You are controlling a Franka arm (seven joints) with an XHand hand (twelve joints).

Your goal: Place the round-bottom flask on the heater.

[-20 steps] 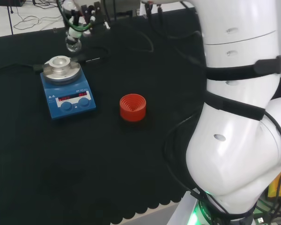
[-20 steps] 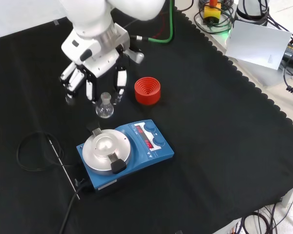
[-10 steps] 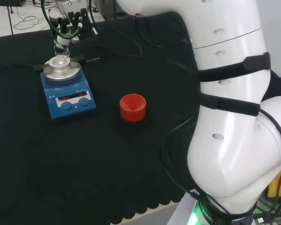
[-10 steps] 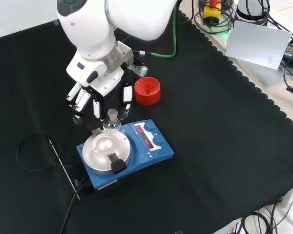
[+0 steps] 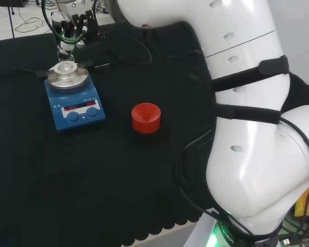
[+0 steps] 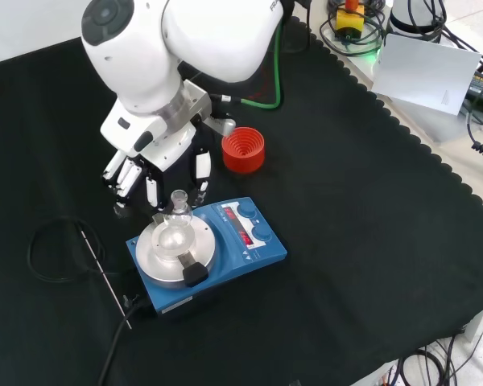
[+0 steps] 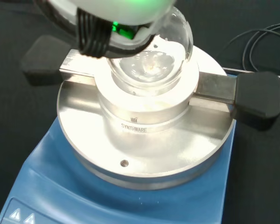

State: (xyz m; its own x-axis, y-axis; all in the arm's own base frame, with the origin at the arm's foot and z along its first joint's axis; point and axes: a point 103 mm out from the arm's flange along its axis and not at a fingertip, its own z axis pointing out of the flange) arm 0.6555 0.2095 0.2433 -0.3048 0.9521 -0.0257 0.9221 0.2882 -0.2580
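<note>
Round-bottom flask [image 6: 177,227] upright, bulb just above metal cup of heater [image 6: 225,253], neck pinched by fingers [image 6: 200,170] of hand [image 6: 157,161]. Heater near desk [image 6: 362,209] centre, black handles projecting from plate rim. Red ribbed stand [image 6: 243,149] well apart; open cloth front-view right.

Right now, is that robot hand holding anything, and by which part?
Yes: the hand holds the round-bottom flask by its neck, fingers round it from above, while the bulb sits over the heater's metal bowl.
</note>
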